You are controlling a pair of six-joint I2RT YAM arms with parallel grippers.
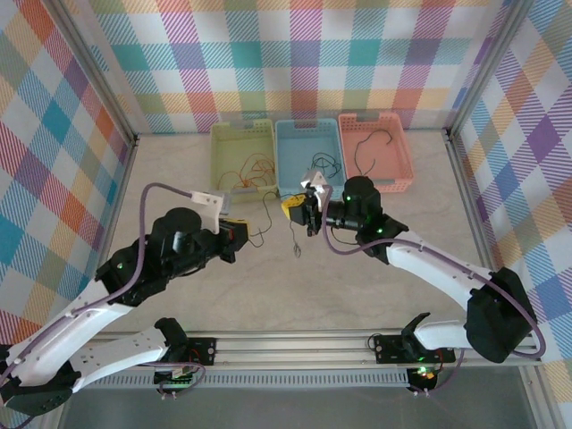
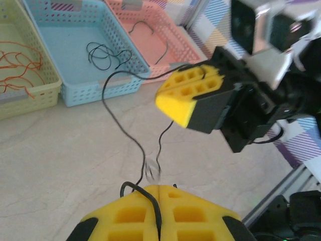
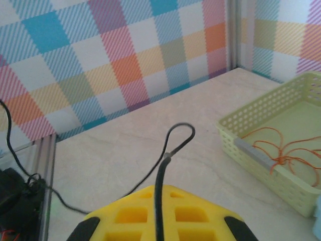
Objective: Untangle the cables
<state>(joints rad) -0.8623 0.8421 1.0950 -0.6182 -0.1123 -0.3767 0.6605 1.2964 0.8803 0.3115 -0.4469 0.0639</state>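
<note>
A thin black cable stretches between both grippers above the table. My left gripper is shut on one end, which lies pinched in the seam of its yellow fingers. My right gripper is shut on the other part, and a small loop sticks out past its tips. From above, the right gripper hovers in front of the blue basket, the left gripper sits to its left, and a short strand dangles between them. Orange cables lie in the green basket.
Three baskets stand in a row at the back: green, blue with a black cable, and pink with a dark cable. Checked walls and metal rails enclose the table.
</note>
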